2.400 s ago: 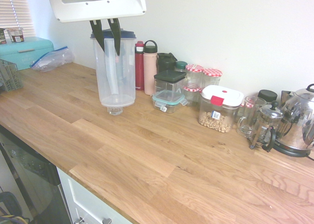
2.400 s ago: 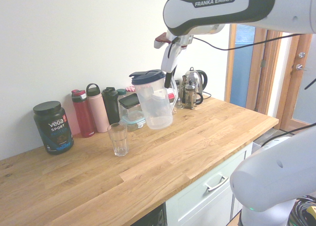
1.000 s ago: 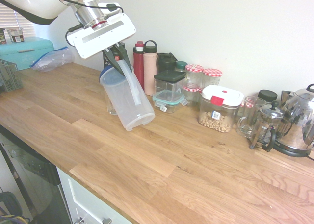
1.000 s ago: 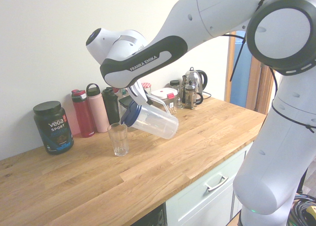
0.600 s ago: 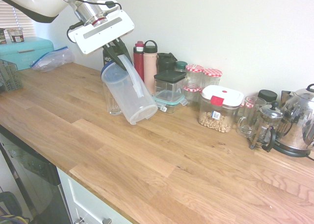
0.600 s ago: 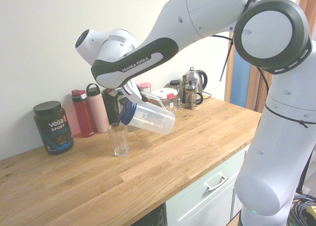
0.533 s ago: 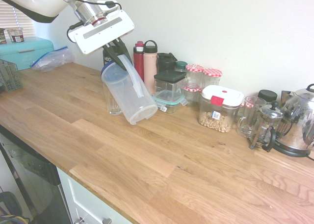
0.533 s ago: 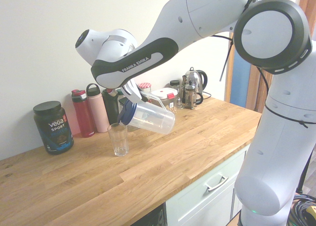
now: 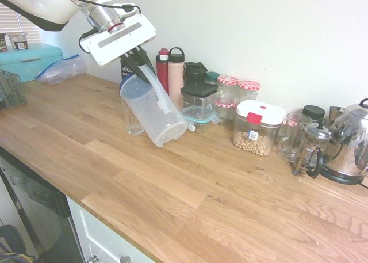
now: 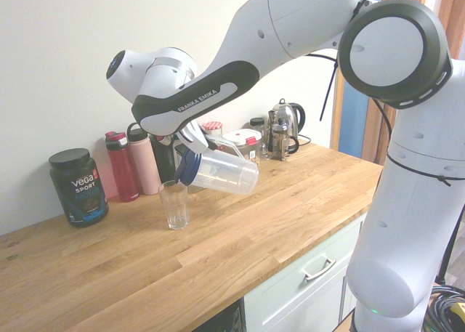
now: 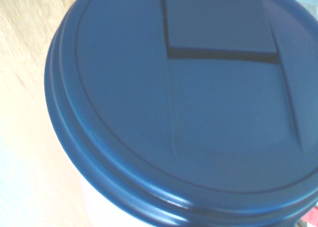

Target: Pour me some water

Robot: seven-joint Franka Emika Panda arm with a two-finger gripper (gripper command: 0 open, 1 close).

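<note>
End effector [image 9: 137,63] clamps pitcher [image 9: 154,112] handle, wrist rolled, pitcher tipped toward glass [image 10: 174,204].

Long oak-plank countertop [image 9: 190,194], pale joints running lengthwise, white drawer fronts under its front edge. Along the wall: black Vega tub [image 10: 78,186], red bottle [image 10: 122,166], pink bottle [image 10: 144,163], dark bottle [image 9: 194,72], stacked clear containers [image 9: 198,106] with black and teal lids, three checked-lid jars [image 9: 238,93], white-lidded canister [image 9: 257,126] holding pale pieces, glass mug [image 9: 290,137], French press [image 9: 310,148], steel kettle [image 9: 351,143]. Empty drinking glass [image 10: 174,204] standing upright, out from the row, in front of the bottles. At the far end: teal bread box [image 9: 27,60], clear zip bag [image 9: 60,69], wire rack [image 9: 11,88].
</note>
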